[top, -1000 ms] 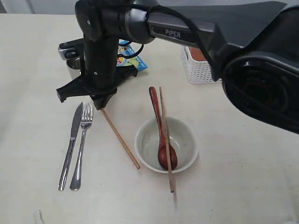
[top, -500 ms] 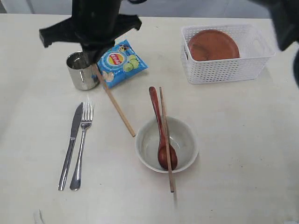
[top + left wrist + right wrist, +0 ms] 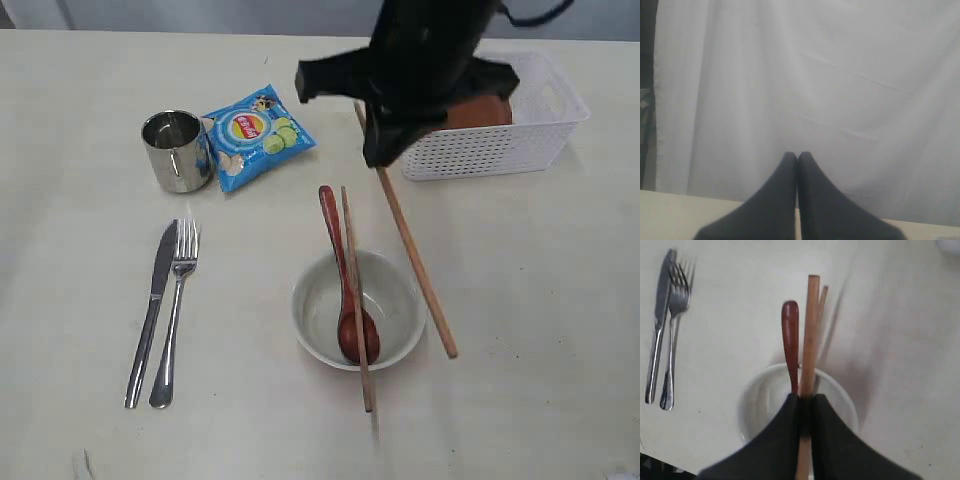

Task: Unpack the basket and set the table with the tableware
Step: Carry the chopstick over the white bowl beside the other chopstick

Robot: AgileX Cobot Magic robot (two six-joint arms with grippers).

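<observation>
Your right claw [image 3: 805,399]: clamped on one chopstick [image 3: 811,330]
Bowl [image 3: 760,394]: you see the spoon [image 3: 790,335] handle crossing its rim
Knife [image 3: 658,325], fork [image 3: 671,340]: side by side

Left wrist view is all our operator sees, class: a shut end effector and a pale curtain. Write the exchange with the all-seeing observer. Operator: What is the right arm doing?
Observer: The right end effector is shut on one chopstick.
Operator: Where's its pair?
Observer: The second chopstick lies across the bowl, beside the spoon.
Operator: And the basket?
Observer: The basket holds the brown plate.
</observation>
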